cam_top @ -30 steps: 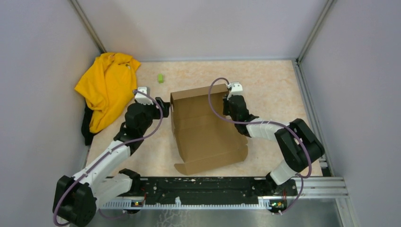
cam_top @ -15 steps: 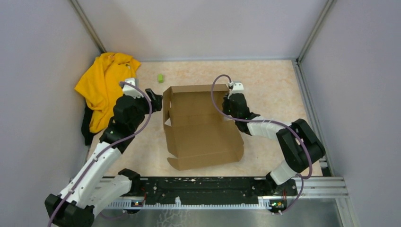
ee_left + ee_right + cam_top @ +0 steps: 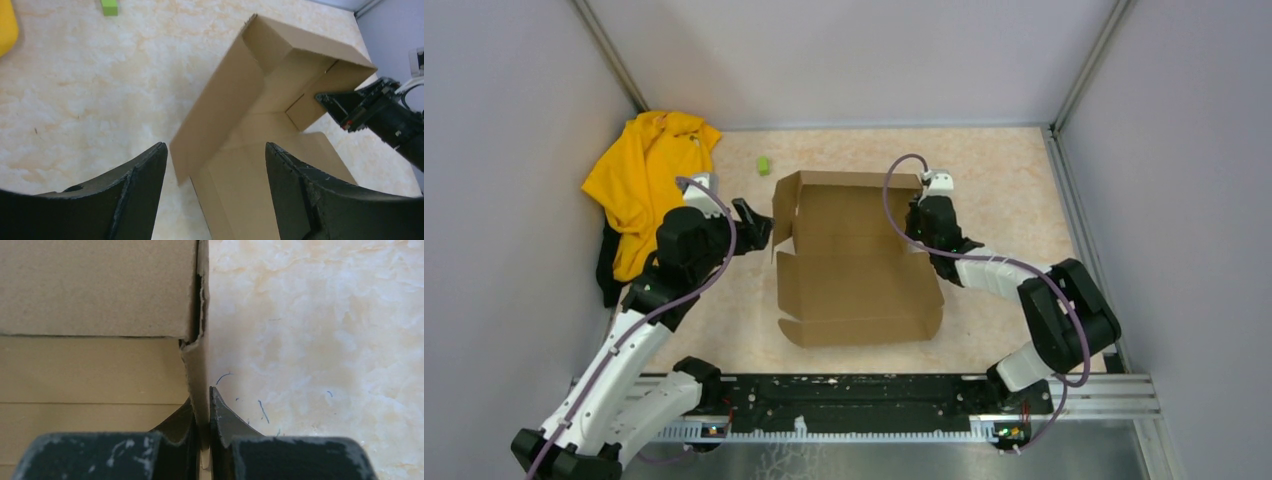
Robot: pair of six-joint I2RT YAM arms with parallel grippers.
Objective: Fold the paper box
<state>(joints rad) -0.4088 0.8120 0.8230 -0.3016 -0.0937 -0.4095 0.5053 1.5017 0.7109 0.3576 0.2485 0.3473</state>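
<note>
Though seemingly apart, paper box (image 3: 854, 275), garment (image 3: 646, 185)

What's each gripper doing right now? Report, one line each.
Left gripper: open, holding nothing, by the left flap of the paper box.
Right gripper: shut on the paper box, pinching its right wall.

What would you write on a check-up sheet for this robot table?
Surface: beige marbled table, faint blue marks.
Job's things: paper box, partly folded, far wall and side flaps raised.
Clutter: yellow cloth far left; small green block nearby.
Grippers: left gripper open by the left flap; right gripper shut on the right flap.
Cables: purple cables loop along both arms.
Surroundings: grey walls, metal rail in front.
</note>
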